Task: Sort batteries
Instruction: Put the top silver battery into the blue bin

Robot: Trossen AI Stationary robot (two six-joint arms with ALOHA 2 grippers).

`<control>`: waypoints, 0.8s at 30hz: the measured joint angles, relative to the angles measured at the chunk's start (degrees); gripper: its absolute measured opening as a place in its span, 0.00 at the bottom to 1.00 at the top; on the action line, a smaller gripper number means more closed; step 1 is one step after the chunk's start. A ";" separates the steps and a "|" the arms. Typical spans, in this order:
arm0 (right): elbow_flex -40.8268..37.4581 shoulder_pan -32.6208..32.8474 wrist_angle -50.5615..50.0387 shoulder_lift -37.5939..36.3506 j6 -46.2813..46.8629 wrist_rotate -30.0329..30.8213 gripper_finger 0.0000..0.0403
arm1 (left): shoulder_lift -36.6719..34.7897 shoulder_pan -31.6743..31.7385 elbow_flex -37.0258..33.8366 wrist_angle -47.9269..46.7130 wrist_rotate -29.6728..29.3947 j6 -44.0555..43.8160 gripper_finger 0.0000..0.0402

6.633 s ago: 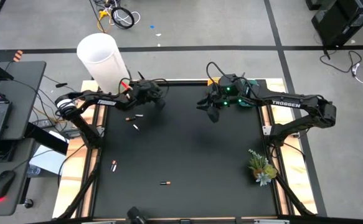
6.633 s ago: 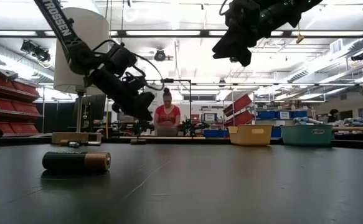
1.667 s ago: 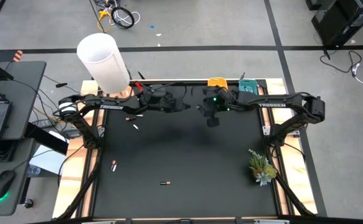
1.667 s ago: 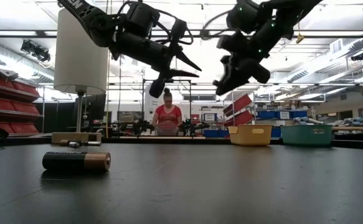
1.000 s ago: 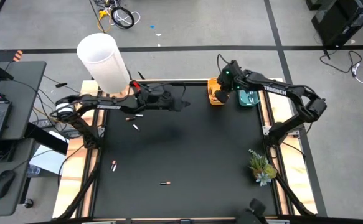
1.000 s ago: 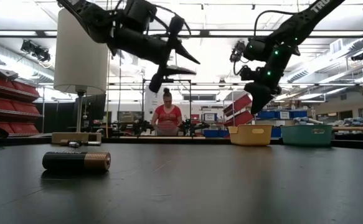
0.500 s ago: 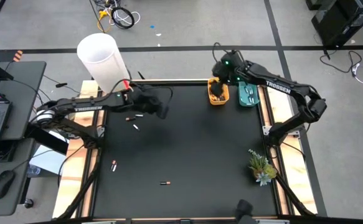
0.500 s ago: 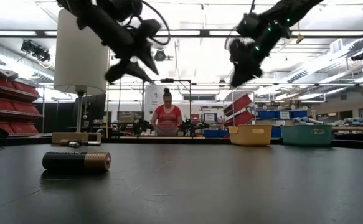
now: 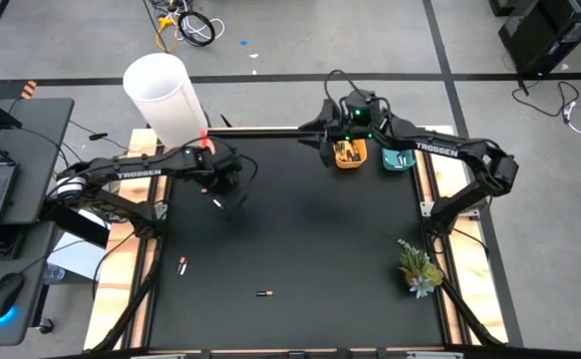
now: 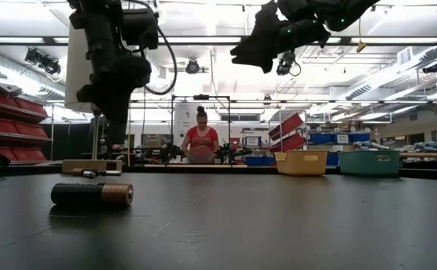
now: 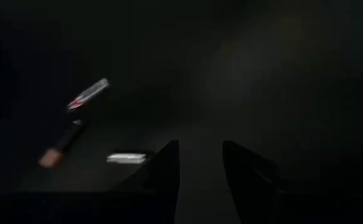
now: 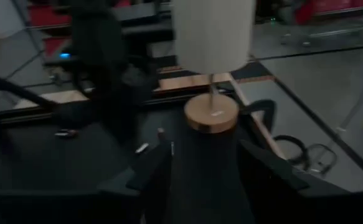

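Batteries lie loose on the black table: a white one [image 9: 215, 202], a red-and-white one [image 9: 181, 265] and a dark, orange-tipped one [image 9: 262, 293], which shows close in the low view [image 10: 91, 194]. My left gripper [image 9: 227, 189] hangs open, pointing down, just above the far-left group; its wrist view shows three batteries, white-red [image 11: 88, 93], dark [image 11: 60, 146] and white [image 11: 126, 158], beside its fingers [image 11: 200, 165]. My right gripper [image 9: 315, 140] is open and raised, pointing left, beside the yellow tray [image 9: 348, 153], which holds several batteries. The teal tray [image 9: 398, 158] stands next to it.
A tall lamp with a white shade [image 9: 160, 95] stands at the table's far-left corner, close to my left arm. A small plant [image 9: 418, 267] sits near the right edge. A person [image 10: 202, 142] works far behind the table. A desk with a laptop stands off the left side.
My left gripper has swung from the far middle toward the table's left edge, dropped lower and tipped to point down over the far-left batteries. My right gripper has risen from the yellow tray and turned toward the table's left side.
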 joint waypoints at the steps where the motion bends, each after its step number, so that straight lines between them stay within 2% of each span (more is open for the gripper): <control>1: -0.02 0.30 0.01 0.00 -0.02 -0.55 0.46 | 0.36 0.34 0.00 -0.84 -0.09 1.71 0.34; 6: -0.02 1.86 0.32 0.01 0.09 -1.58 0.44 | 4.08 2.19 0.10 -3.26 0.99 11.36 0.34; 9: -0.02 2.76 0.19 0.02 0.84 -1.80 0.43 | 8.19 2.40 2.43 -5.92 0.32 18.06 0.34; 14: -0.02 4.45 -0.97 0.02 1.80 -1.85 0.43 | 15.67 3.27 8.19 -11.47 -2.70 29.16 0.34; 24: -0.04 7.81 -2.79 0.01 2.26 -0.21 0.43 | 31.84 6.28 22.84 -28.31 -5.12 39.15 0.34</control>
